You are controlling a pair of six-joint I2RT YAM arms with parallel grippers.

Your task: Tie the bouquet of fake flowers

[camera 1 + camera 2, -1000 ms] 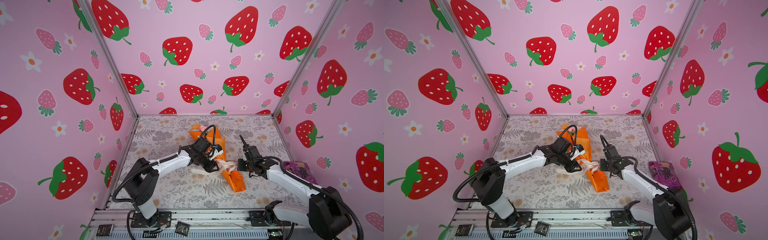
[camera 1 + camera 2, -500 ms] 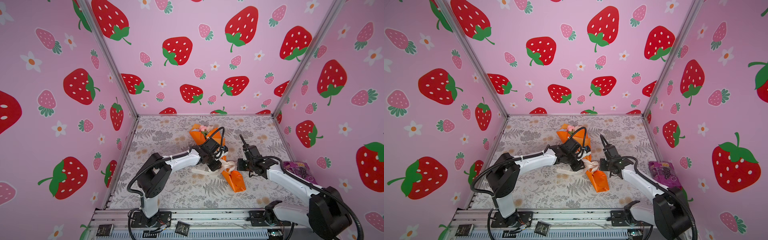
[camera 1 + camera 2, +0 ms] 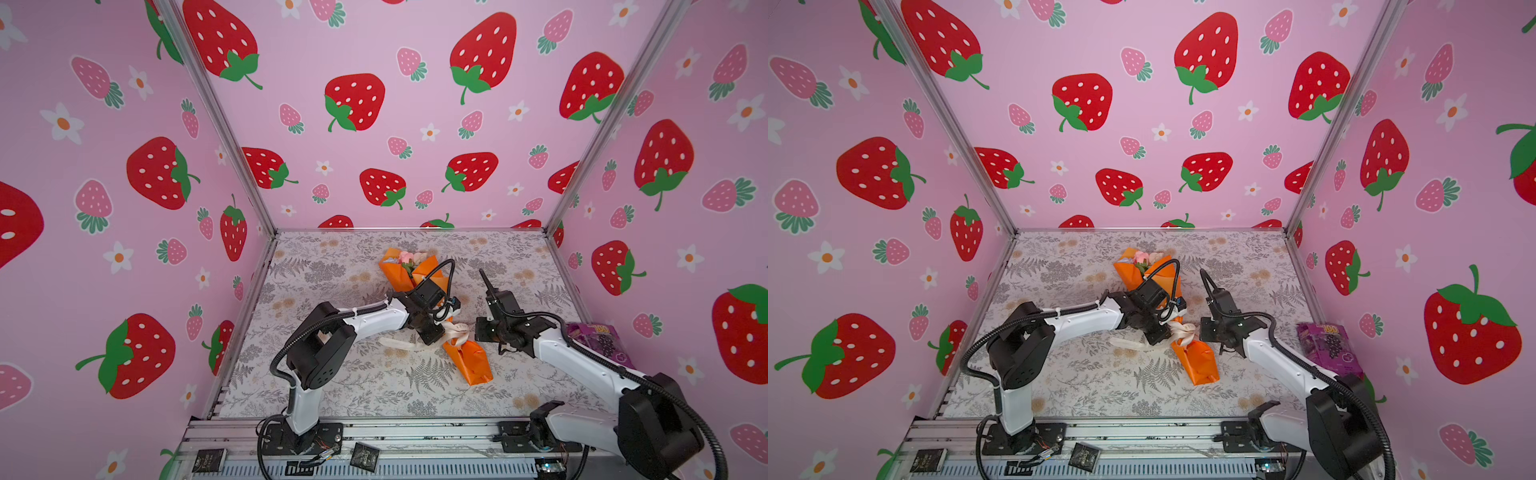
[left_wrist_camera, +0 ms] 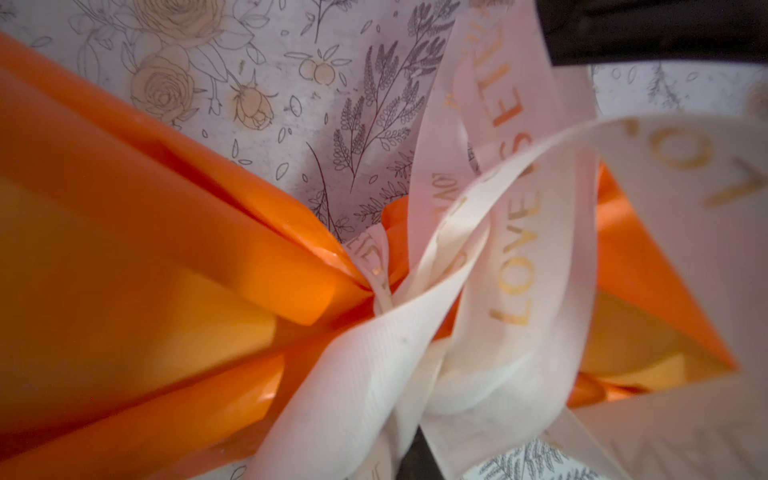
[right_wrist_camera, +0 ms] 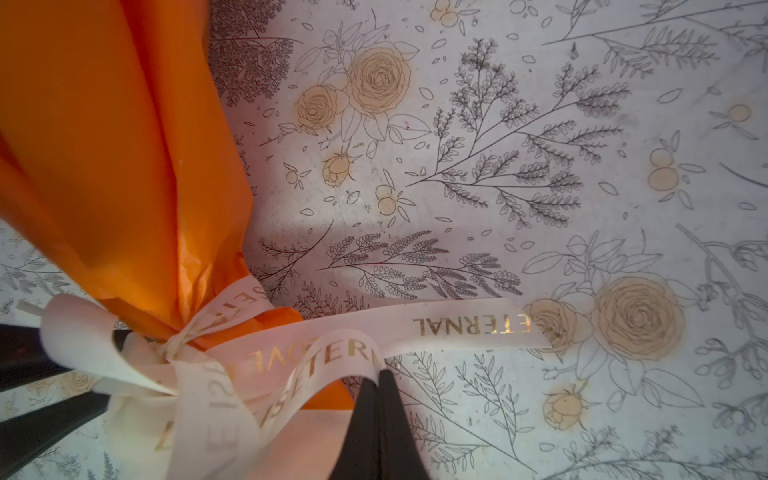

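The bouquet of fake flowers [image 3: 409,261] [image 3: 1144,259] lies slantwise on the table in an orange paper cone [image 4: 166,270] [image 5: 104,166]. A cream ribbon [image 3: 455,330] [image 3: 1181,330] [image 4: 511,266] [image 5: 457,328] with gold lettering is knotted round the cone's neck. My right gripper [image 5: 380,372] [image 3: 473,332] [image 3: 1198,331] is shut on a ribbon loop just right of the knot. My left gripper [image 3: 432,336] [image 3: 1156,336] sits at the knot from the left. Its dark fingers [image 5: 50,419] lie on either side of another loop, and ribbon hides their tips.
A purple packet [image 3: 598,336] [image 3: 1327,336] lies by the right wall. One loose ribbon end [image 3: 399,344] trails left on the floral table [image 3: 332,266]. Pink walls close in three sides, and a metal rail [image 3: 415,432] runs along the front.
My left gripper has moved a little to the right, still by the ribbon knot. The right gripper and its ribbon loop have stayed put.
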